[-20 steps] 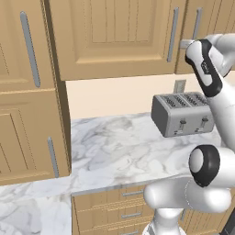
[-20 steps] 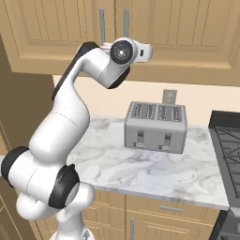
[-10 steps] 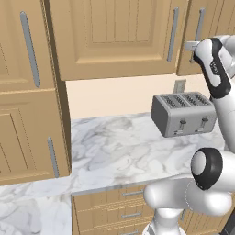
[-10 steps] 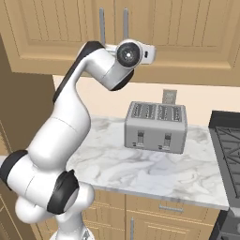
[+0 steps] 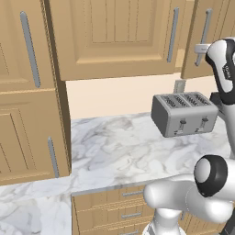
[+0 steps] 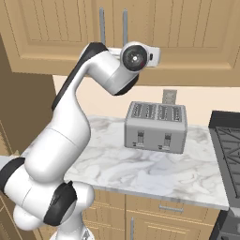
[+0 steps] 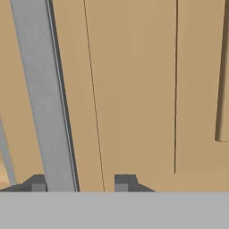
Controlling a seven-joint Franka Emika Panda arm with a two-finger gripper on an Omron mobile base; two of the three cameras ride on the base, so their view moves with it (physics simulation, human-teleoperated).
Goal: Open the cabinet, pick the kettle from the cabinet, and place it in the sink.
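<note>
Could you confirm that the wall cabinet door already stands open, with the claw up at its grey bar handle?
Not quite: the cabinet door is only partly open, as the left base view shows. The claw is indeed at its grey bar handle.

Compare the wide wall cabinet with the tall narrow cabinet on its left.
The wall cabinet hangs above the counter; the tall cabinet runs down to the counter top. The wall cabinet shows two grooved doors side by side; the tall cabinet shows two stacked doors. Both are light-brown wood, with vertical grey bar handles; the tall cabinet is shut, the wall cabinet's right door partly open.
</note>
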